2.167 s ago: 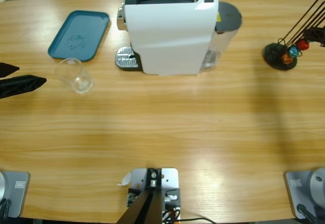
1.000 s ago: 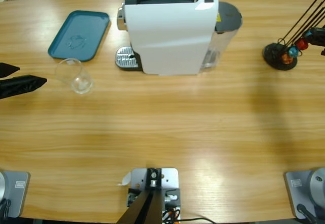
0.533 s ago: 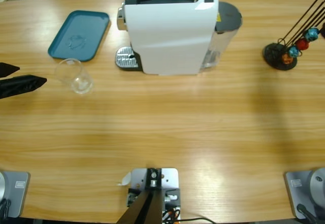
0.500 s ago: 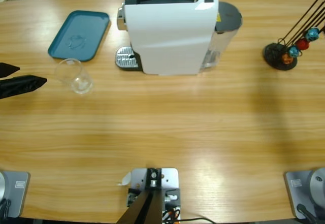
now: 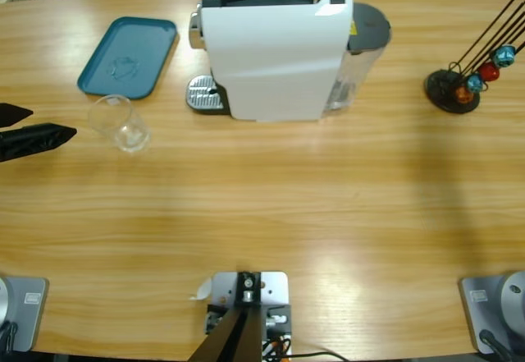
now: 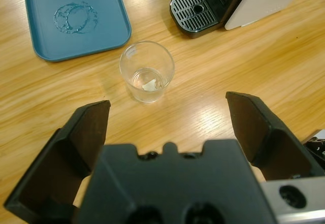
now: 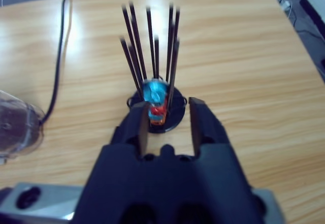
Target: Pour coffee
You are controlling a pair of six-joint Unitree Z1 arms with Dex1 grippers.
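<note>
The left pincer (image 6: 167,132) gapes wide, holding nothing, with one clear glass cup (image 6: 147,71) on the counter (image 6: 284,66) just beyond at 12 o'clock. Farther out lie one teal tray (image 6: 76,18) at 11 and one coffee machine (image 5: 275,46) at 1. The right pincer (image 7: 167,117) stands narrowly parted before one black-rod capsule rack (image 7: 155,82) bearing three capsules (image 5: 490,71).

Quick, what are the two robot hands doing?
Left gripper: open, holding nothing, aimed at the clear glass cup.
Right gripper: open, holding nothing.
</note>
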